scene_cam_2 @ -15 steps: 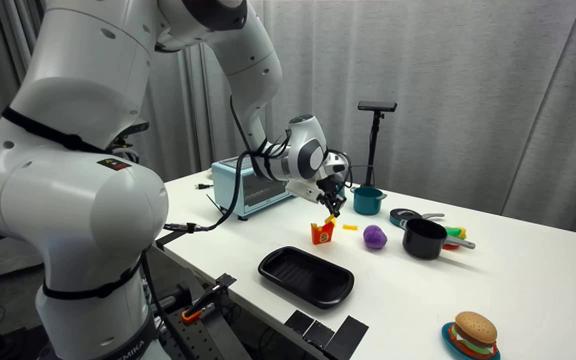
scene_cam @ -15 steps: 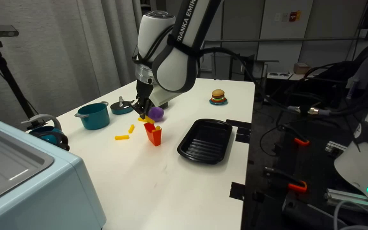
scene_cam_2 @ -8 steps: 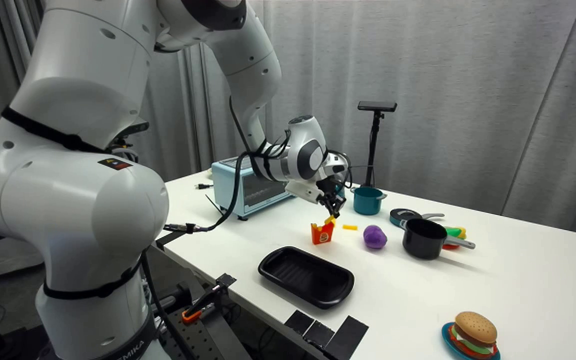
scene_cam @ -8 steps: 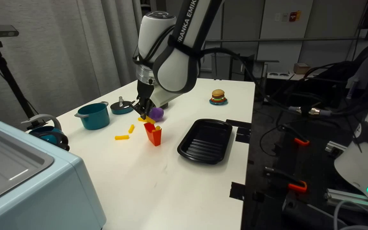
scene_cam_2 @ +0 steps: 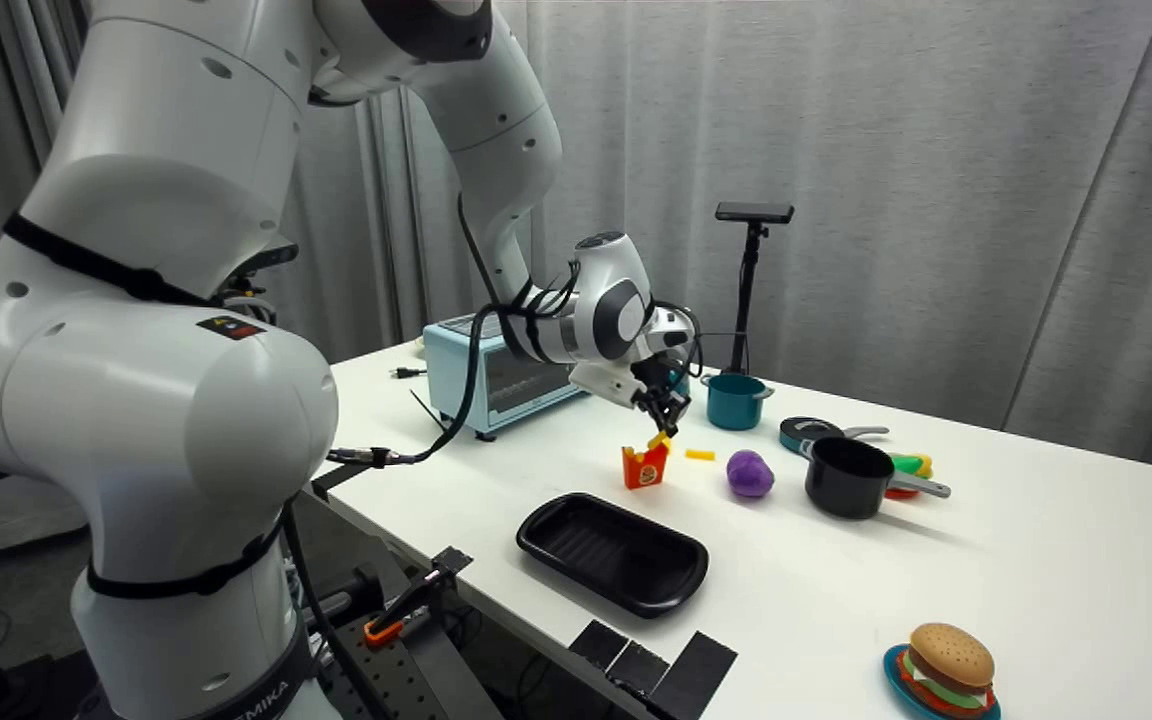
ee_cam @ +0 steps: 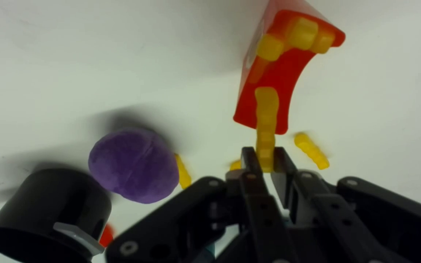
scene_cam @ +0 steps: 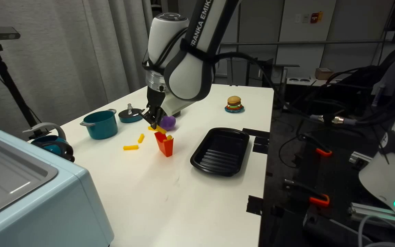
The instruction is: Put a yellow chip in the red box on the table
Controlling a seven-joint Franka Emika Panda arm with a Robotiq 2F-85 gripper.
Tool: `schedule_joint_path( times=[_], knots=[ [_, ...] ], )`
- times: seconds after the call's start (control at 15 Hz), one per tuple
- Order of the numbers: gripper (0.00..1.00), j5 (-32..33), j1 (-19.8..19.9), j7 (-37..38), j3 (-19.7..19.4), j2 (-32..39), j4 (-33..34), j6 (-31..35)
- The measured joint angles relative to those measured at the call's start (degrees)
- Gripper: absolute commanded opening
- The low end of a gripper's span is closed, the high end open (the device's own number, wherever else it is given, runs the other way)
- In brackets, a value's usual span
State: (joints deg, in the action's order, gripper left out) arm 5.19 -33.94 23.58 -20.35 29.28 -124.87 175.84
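We see a toy hamburger (scene_cam: 234,100) on a teal plate (scene_cam: 234,110). We find a black saucepan (scene_cam_2: 841,488) near a lumpy purple toy (scene_cam_2: 750,474).

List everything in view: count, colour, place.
table: one, white, before grey curtain
red box: one, red, on table
boxed chips: three visible, yellow, in red box
loose chips: three, yellow, on table
held chip: one, yellow, in gripper
saucepan: one, black, on table
toy: one, purple, beside saucepan
other toys: uncountable, multicoloured, behind saucepan
skillet: one, teal-black, on table
pot: one, teal, on table
tray: one, black, on table
burger: one, multicoloured, on teal plate
oven: one, pale blue, on table
kettle: one, teal, by oven
camera: at least one, black, on stand
tape: several, black, table edge
arm: one, mostly white, over table
gripper: one, black, near red box
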Motion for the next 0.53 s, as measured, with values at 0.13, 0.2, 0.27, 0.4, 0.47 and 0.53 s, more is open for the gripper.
schedule_joint_path(
  times=[0.13, 0.2, 0.27, 0.4, 0.47, 0.53],
  knots=[
    [0.61, 0.0, 0.0, 0.0, 0.0, 0.06, 0.0, 0.0],
    [0.7, 0.0, 0.0, 0.0, 0.0, 0.08, 0.0, 0.0],
    [0.77, 0.0, 0.0, 0.0, 0.0, 0.1, 0.0, 0.0],
    [0.92, 0.0, 0.0, 0.0, 0.0, 0.15, 0.0, 0.0],
    [0.99, 0.0, 0.0, 0.0, 0.0, 0.16, 0.0, 0.0],
    [1.0, 0.0, 0.0, 0.0, 0.01, 0.16, 0.0, 0.0]
  ],
)
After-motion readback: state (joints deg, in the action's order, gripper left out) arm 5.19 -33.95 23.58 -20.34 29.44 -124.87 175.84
